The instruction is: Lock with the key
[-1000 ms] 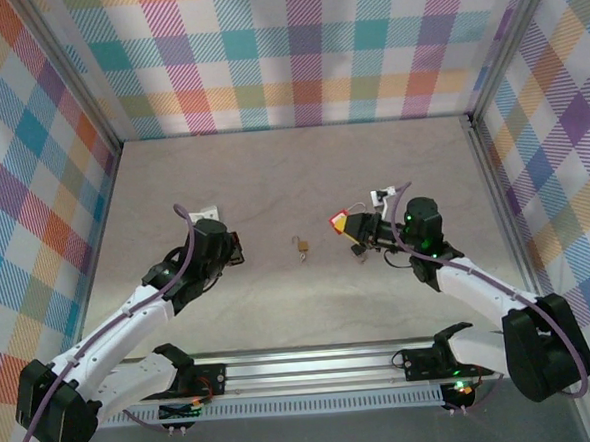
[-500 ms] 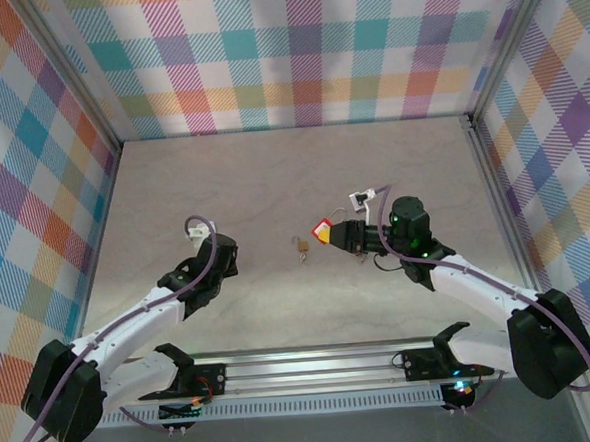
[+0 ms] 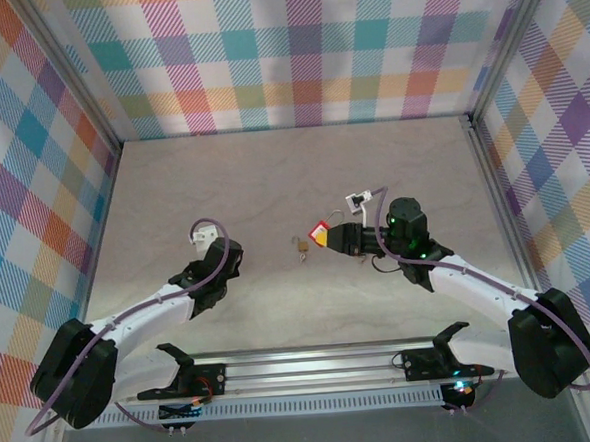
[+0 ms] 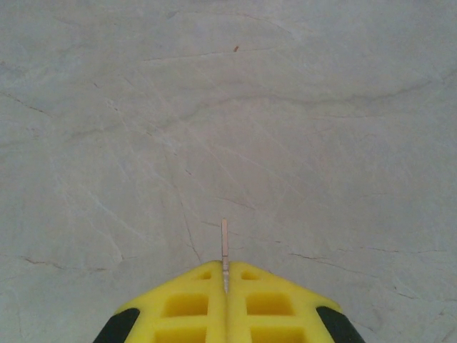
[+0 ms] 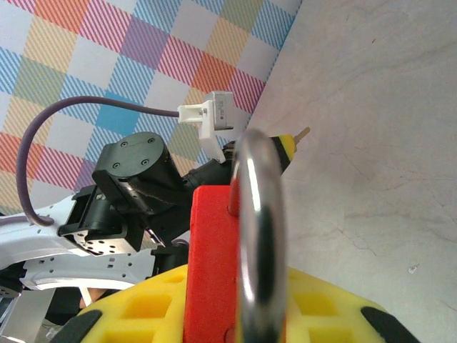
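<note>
Over on the right side of the table (image 3: 272, 172), the right gripper (image 3: 328, 237) was clamped on a red padlock (image 3: 319, 234). It held the padlock out toward the middle of the table, pointing left. The right wrist camera gave a really close look at it. The padlock's red body sat squeezed between the yellow fingers (image 5: 168, 286), and its shiny metal shackle (image 5: 255, 214) curved over the top. Honestly I couldn't tell from that angle whether the shackle was pushed in or popped open.

The left gripper (image 3: 229, 257) was on the left side, low over the table. It was aimed roughly toward the padlock but sat well apart from it. Its fingers were pressed tight together on the key (image 4: 224, 244). From the left wrist camera you only got the thin blade, seen edge-on, poking out of the seam between the two yellow fingertips, with bare table ahead of it. The tan tip of that key also peeked out past the left gripper's yellow end in the right wrist view, off behind the padlock.

Between the two grippers a small brass-coloured thing (image 3: 301, 247) lay flat on the table, just beside the padlock on its left. It was too small for me to say what it was. Bright plaid walls (image 3: 294, 41) ran around the table.
</note>
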{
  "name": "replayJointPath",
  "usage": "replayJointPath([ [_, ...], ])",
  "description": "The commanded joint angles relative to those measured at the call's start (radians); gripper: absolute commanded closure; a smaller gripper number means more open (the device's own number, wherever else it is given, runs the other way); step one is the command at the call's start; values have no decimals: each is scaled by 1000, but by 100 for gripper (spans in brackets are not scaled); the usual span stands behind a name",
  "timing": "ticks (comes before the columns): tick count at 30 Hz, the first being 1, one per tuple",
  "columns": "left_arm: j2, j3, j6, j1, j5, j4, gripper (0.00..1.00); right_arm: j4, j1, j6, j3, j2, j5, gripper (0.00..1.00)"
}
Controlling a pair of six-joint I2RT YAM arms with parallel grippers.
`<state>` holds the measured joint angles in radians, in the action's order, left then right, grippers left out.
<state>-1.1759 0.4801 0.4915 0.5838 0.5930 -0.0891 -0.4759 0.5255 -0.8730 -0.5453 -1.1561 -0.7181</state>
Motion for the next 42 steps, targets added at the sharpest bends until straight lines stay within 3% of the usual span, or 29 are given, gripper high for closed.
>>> replayJointPath([
  [1,-44,-18,40,-2,13,65,100,-39,13,38,-30,-7,-27,100],
  [9,-128,-45,79,1,27,153,100,-43,26,53,-32,-11,-27,100],
  [23,-209,8,80,73,86,110,100,-43,42,63,-38,-21,-27,100],
  [42,-315,5,145,91,44,150,100,-40,51,71,-39,-17,-22,100],
])
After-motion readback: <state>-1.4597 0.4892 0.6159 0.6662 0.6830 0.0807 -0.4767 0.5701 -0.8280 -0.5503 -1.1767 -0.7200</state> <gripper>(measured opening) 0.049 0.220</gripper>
